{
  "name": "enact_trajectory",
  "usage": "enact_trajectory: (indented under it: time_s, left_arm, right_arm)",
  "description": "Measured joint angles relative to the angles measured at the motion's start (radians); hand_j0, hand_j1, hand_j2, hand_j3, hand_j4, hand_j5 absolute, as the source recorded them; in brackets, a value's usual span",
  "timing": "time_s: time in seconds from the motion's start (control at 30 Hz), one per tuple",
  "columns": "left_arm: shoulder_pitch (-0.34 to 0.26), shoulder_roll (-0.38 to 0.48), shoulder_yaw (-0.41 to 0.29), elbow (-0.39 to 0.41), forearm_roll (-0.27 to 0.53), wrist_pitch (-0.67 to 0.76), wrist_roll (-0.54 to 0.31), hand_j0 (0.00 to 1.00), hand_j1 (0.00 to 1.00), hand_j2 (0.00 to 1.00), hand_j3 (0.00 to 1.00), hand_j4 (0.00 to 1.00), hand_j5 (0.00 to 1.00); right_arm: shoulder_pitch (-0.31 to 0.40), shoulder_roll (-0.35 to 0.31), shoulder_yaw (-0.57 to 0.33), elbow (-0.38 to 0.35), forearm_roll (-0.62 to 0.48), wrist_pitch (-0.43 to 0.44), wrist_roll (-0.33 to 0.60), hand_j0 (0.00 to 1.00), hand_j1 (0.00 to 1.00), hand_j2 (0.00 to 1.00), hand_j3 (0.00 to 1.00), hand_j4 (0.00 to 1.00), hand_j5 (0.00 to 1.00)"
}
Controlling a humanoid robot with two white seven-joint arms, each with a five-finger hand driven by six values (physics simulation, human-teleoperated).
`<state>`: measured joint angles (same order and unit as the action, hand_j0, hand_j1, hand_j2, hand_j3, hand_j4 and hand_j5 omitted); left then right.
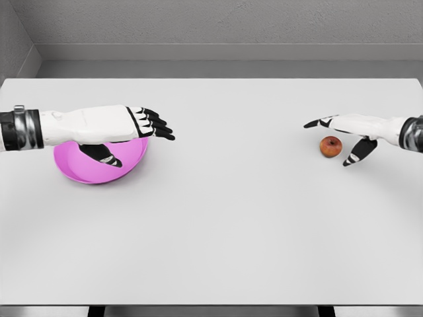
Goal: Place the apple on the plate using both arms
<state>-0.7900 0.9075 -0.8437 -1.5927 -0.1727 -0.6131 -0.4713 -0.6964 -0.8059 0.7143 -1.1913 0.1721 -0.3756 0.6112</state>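
A small red apple (pixel 330 146) rests on the white table at the right. My right hand (pixel 340 139) hovers at it with fingers spread, the thumb below right of the apple and the fingers above left; it holds nothing. A pink plate (pixel 86 168) sits at the left of the table. My left hand (pixel 135 135) reaches over the plate, fingers stretched out to the right and the thumb hanging down over the plate's inside; it is open and holds nothing. The forearm hides the plate's far rim.
The white table (pixel 225 218) spans the view, its near edge along the bottom and a grey wall behind the far edge. A wide bare stretch of tabletop lies between plate and apple.
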Motion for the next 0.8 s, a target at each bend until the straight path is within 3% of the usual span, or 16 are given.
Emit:
enact_trajectory:
  time_s: [0.1, 0.2, 0.7, 0.8]
  left_arm:
    - [0.0, -0.006, 0.001, -0.001, -0.012, 0.0, -0.001, 0.92, 0.92, 0.92, 0.92, 0.92, 0.92]
    - [0.0, -0.012, 0.002, -0.002, -0.018, 0.0, -0.001, 1.0, 1.0, 1.0, 1.0, 1.0, 1.0]
    - [-0.012, -0.017, 0.003, 0.001, -0.022, 0.0, -0.018, 1.0, 1.0, 1.0, 1.0, 1.0, 1.0]
    - [-0.012, -0.017, 0.004, 0.002, -0.022, 0.0, -0.018, 1.0, 1.0, 1.0, 1.0, 1.0, 1.0]
  right_arm:
    - [-0.009, 0.011, 0.005, 0.027, 0.001, -0.009, 0.0, 1.0, 1.0, 1.0, 1.0, 1.0, 1.0]
    - [-0.017, 0.016, 0.006, 0.053, 0.002, -0.017, 0.0, 1.0, 1.0, 1.0, 1.0, 1.0, 1.0]
    - [-0.037, 0.045, 0.005, 0.133, 0.036, -0.058, 0.0, 1.0, 1.0, 1.0, 1.0, 1.0, 1.0]
    - [-0.037, 0.048, 0.005, 0.135, 0.037, -0.062, 0.0, 0.93, 0.93, 0.93, 0.93, 0.93, 0.93]
